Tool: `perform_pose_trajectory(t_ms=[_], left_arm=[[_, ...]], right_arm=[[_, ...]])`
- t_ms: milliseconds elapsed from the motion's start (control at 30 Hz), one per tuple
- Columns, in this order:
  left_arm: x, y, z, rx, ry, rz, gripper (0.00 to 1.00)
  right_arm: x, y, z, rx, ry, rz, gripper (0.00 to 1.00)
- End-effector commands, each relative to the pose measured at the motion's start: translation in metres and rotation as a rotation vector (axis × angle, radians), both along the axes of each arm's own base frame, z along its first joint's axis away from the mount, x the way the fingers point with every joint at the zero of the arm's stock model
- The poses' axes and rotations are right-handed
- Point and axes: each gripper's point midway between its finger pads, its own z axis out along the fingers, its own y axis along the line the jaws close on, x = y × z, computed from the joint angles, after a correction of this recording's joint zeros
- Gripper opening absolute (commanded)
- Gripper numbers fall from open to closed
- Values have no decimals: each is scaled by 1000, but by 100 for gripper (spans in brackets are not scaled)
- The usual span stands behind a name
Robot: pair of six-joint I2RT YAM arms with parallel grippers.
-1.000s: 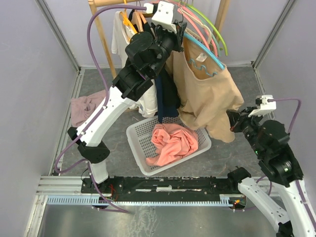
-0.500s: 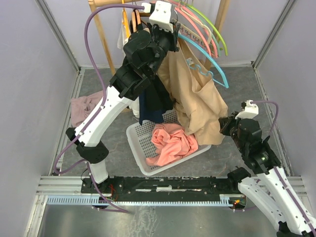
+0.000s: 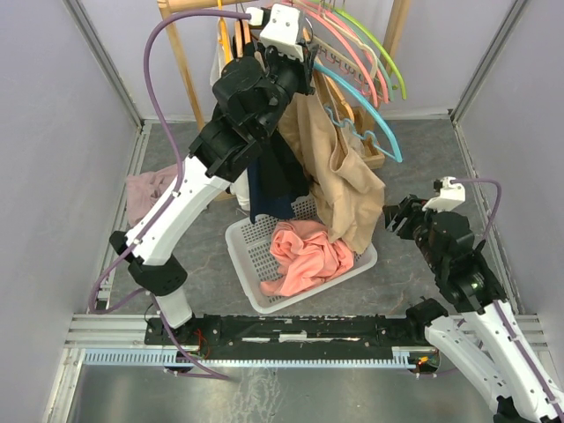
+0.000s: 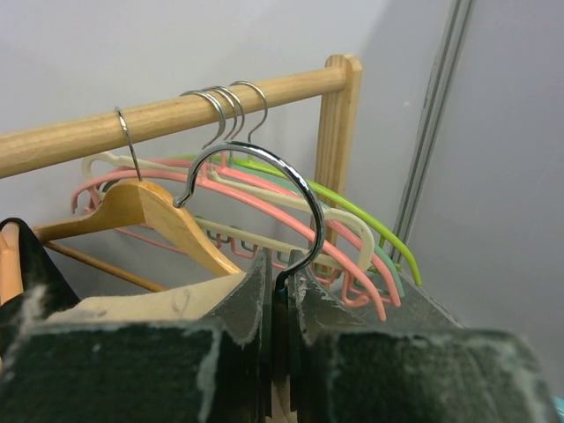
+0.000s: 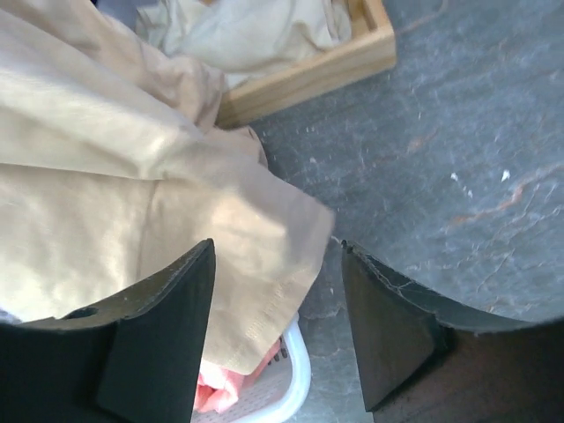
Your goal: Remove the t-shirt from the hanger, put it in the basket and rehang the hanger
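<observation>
A: Where is the t-shirt?
B: The tan t-shirt (image 3: 339, 172) hangs bunched from the blue hanger (image 3: 366, 119), high over the middle of the table (image 3: 423, 150). It drapes from the hanger's left part, and the hanger's right arm sticks out bare. The shirt's lower edge drops to the rim of the white basket (image 3: 249, 263).

A: What holds the hanger?
B: The left gripper (image 4: 280, 295) is pinched tight on the stem of the chrome hook (image 4: 295, 189). As far as the left wrist view shows, the hook sits just in front of the wooden rail (image 4: 79, 137) and is not looped over it.

A: And the right gripper?
B: The right gripper (image 5: 278, 273) is spread wide and grips nothing. In its wrist view the shirt's hem corner lies between the two fingers (image 5: 159, 335). I cannot tell whether the cloth touches them.

A: What else is around?
B: A pink garment (image 3: 304, 251) lies in the basket. A dark navy garment (image 3: 275, 181) hangs just left of the t-shirt. Pink, cream and green hangers (image 4: 352, 233) hang on the rail, with a wooden hanger (image 4: 150, 207) beside them. A wooden tray (image 5: 326, 66) holding pale cloth sits on the table behind the shirt. A dusty-pink cloth (image 3: 150, 189) lies at the far left.
</observation>
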Motion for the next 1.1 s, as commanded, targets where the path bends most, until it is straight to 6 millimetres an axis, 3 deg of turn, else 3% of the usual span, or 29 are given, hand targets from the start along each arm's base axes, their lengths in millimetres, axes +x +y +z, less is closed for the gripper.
perform_pose_trajectory(t_ms=[0,233,400,633,800,1067], left_arm=[[-30,24,53,-114,-125,-58,3],[-33,9,22,-77,-73,-125,3],[-33,5,8,-63,-46,-137,3],[-33,-4,-3,-46,-28,-148,3],[-36,-15,-8,-30,-19,-156,3],[-44,-41,-20,1,-6,-182,3]], right_arm=[[3,-12,71,-13,-171,-41,67],[10,-21,160,-58,-328,-72,69],[3,-20,231,-72,-464,-39,69],[-23,19,321,-36,-648,220,68],[-24,61,335,-21,-657,440,68],[2,91,317,-19,-598,548,68]])
